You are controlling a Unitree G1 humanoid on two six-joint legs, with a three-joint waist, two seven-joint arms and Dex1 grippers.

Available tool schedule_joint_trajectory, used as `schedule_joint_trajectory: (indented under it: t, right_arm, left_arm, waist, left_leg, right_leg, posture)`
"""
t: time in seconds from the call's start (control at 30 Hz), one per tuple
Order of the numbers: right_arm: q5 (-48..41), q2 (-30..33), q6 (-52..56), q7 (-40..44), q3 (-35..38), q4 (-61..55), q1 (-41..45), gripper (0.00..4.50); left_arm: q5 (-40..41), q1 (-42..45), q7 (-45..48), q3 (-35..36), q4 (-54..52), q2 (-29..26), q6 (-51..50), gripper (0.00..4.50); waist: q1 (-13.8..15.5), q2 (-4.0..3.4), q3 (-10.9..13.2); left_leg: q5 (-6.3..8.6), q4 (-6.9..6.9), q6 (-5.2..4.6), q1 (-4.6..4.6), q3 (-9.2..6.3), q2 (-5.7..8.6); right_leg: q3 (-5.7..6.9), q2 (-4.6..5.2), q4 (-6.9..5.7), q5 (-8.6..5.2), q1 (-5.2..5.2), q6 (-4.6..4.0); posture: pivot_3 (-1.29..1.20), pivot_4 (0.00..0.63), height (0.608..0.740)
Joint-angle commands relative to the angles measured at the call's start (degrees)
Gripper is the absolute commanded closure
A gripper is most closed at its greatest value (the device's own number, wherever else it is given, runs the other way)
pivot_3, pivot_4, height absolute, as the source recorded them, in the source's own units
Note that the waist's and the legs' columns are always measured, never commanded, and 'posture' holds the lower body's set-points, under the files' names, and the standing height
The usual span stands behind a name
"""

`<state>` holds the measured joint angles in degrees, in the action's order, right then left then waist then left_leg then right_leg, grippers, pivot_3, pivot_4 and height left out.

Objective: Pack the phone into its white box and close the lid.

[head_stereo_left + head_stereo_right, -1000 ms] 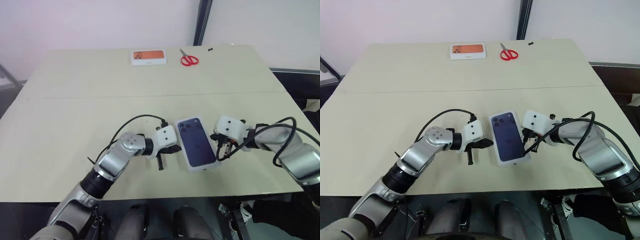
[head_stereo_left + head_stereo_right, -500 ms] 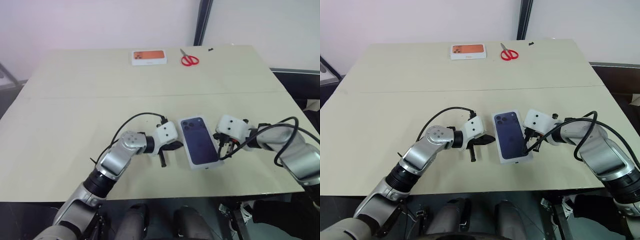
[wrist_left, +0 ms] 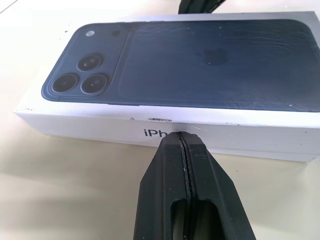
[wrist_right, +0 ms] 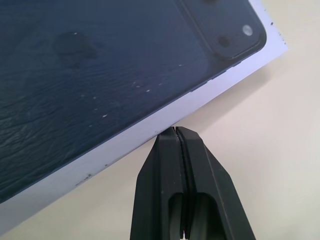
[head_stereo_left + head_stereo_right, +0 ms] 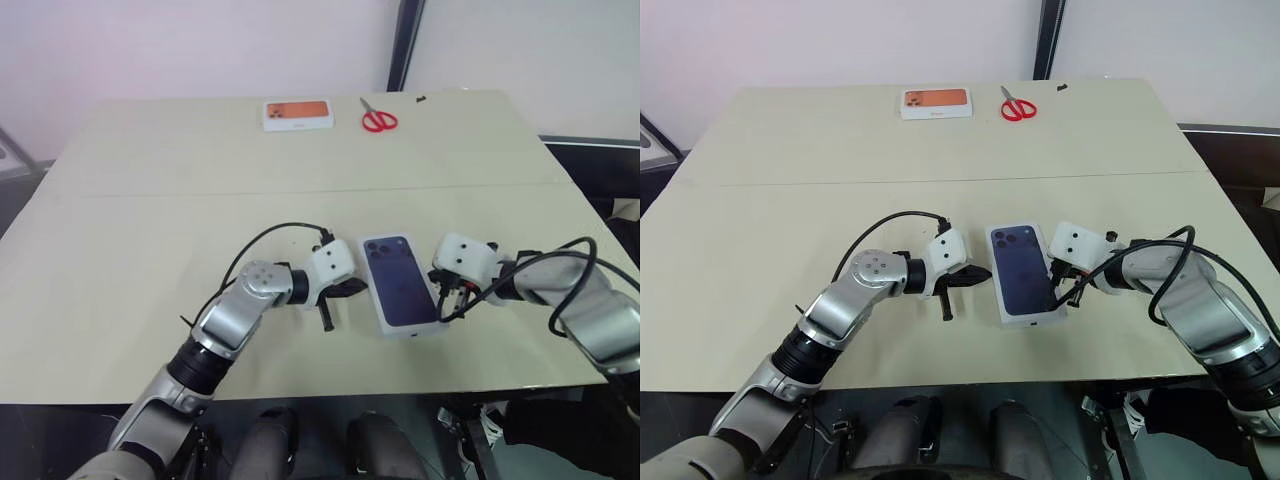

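Centrally on the counter (image 5: 130, 250) lies the white box with the lid (image 5: 1024, 270) seated on it, printed phone picture upward; the phone cannot be seen, so it is presumably shut inside. The closed package rests flat near the front edge, its long axis running roughly away from the robot, between the two hands.

Left hand (image 3: 181, 140): fingers pressed fully together, nothing between them. The tip meets the white side wall of the package just under the printed lettering, as the left wrist view shows; whether it presses or merely touches cannot be told. A closed hand makes a single blunt pusher, suited to nudging a wall rather than grasping it.

Right hand (image 4: 175, 132): likewise closed on nothing, its tip set against the opposite long edge of the lid. With one hand on each long side, the package is bracketed, which probably serves to square the lid over the tray or to steady the package while the lid settles.

Judged from this arrangement, the task is at or near its end: the lid appears fully down, with no visible gap along the near wall.

At the far edge of the counter, well apart from the work, lie a smaller white box with an orange picture (image 5: 297, 113) and red-handled scissors (image 5: 378, 119); neither plays a part in this step.
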<state>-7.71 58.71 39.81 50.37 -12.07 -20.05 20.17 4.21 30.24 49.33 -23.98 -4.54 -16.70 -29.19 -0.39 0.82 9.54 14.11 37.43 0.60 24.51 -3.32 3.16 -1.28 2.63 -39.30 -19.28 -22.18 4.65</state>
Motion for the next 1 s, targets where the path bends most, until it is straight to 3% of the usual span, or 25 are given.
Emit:
schedule_joint_trajectory:
  t: [0.03, 0.5, 0.8, 1.0]
  right_arm:
    - [0.0, -0.5, 0.0, 0.3, 1.7, -0.9, -0.3, 4.48]
    - [0.2, -0.2, -0.2, 0.3, 3.4, -0.5, -1.5, 4.48]
    - [-10.4, 2.8, -2.8, 9.4, 19.0, -2.7, -8.0, 4.48]
    - [-16.0, 2.5, 0.3, 12.0, 19.8, -11.8, -16.2, 4.48]
  left_arm:
    - [0.2, 1.2, 0.5, -0.6, -1.6, 0.5, 1.6, 4.5]
    - [-0.7, 1.2, 1.4, -0.8, -0.6, -1.2, 2.1, 4.5]
    - [5.8, 6.2, -2.5, 8.6, 2.3, 3.6, -0.9, 4.5]
    - [-1.6, 10.9, -4.3, 1.6, 14.0, 5.2, 3.1, 4.5]
  waist:
    - [0.0, 0.0, 0.0]
    - [0.0, 0.0, 0.0]
    - [1.1, 0.01, 0.0]
    - [1.2, 0.01, 0.0]
  left_leg:
    - [0.0, 0.0, 0.0, 0.0, 0.0, 0.0]
    - [-0.01, 0.0, 0.02, 0.0, 0.0, 0.0]
    - [0.0, 0.08, -0.01, -0.02, 0.0, 0.0]
    - [0.07, 0.31, -0.12, -0.04, -0.02, 0.0]
  right_leg:
    - [0.0, 0.0, 0.0, 0.0, 0.0, 0.0]
    - [0.0, 0.0, -0.01, 0.0, 0.0, 0.0]
    - [0.02, -0.01, -0.01, 0.0, 0.07, 0.0]
    - [0.07, -0.03, -0.01, 0.0, 0.25, 0.03]
  posture:
    - [0.0, 0.15, 0.74]
    - [0.0, 0.15, 0.74]
    - [0.0, 0.15, 0.74]
    - [0.0, 0.15, 0.74]
